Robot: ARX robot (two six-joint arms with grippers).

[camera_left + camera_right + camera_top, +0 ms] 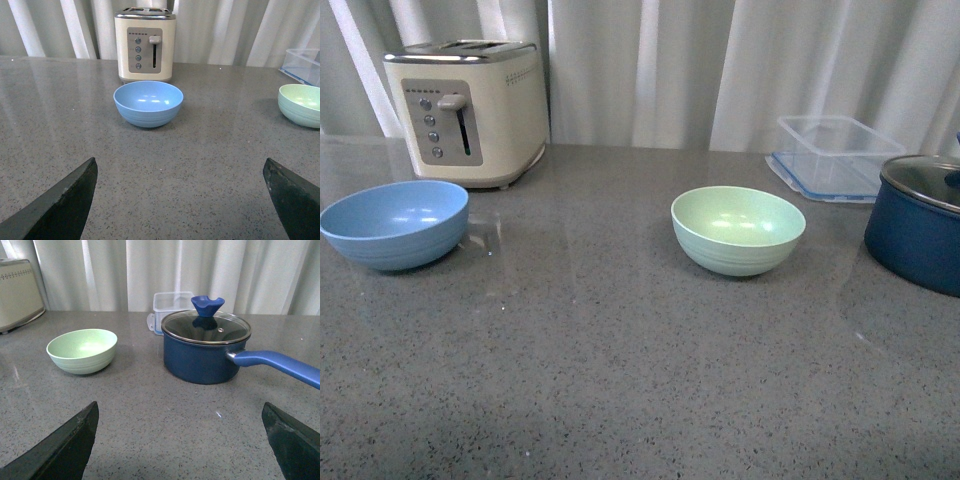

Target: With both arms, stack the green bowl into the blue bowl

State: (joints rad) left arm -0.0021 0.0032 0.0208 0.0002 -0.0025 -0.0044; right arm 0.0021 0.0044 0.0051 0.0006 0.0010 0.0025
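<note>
The pale green bowl [738, 229] stands upright and empty on the grey counter, right of centre. The light blue bowl [395, 223] stands upright and empty at the far left. Neither arm shows in the front view. My left gripper [180, 172] is open and empty, well short of the blue bowl [148, 103], with the green bowl [301, 104] at that view's edge. My right gripper [180, 412] is open and empty, well short of the green bowl [82, 350].
A cream toaster [468, 108] stands just behind the blue bowl. A dark navy pot with a glass lid [923, 220] and long handle [278, 365] sits right of the green bowl. A clear plastic container [837, 156] is behind it. White curtains close the back.
</note>
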